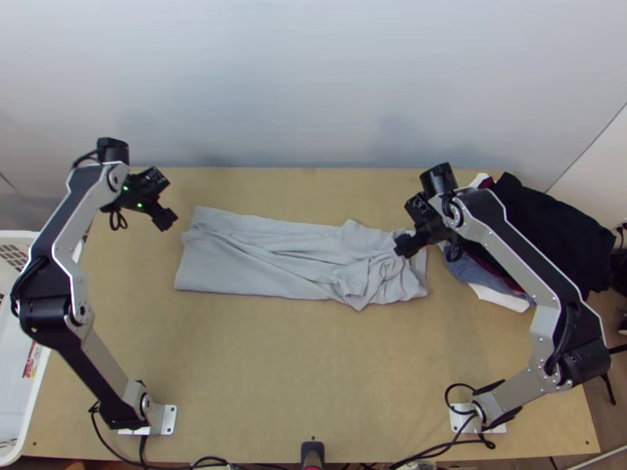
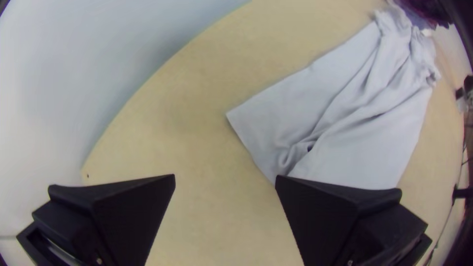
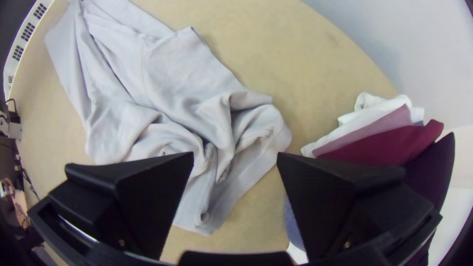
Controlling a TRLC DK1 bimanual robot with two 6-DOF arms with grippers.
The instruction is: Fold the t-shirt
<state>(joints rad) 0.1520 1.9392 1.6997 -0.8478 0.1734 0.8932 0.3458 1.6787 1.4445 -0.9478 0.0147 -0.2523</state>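
Observation:
A light grey t-shirt (image 1: 266, 254) lies stretched across the table in the top view, wrinkled along its length and bunched at its right end. My left gripper (image 1: 163, 219) hangs just off the shirt's left end. In the left wrist view that gripper (image 2: 225, 180) stands open, the shirt (image 2: 364, 133) beyond one finger. My right gripper (image 1: 403, 245) is over the bunched right end. The right wrist view shows this gripper (image 3: 235, 157) open above the crumpled cloth (image 3: 182, 103), with nothing held.
A pile of dark, red, white and blue clothes (image 1: 541, 227) lies at the table's right back. A white basket (image 1: 23, 392) stands by the left edge. Behind the table (image 1: 298, 368) rises a pale wall.

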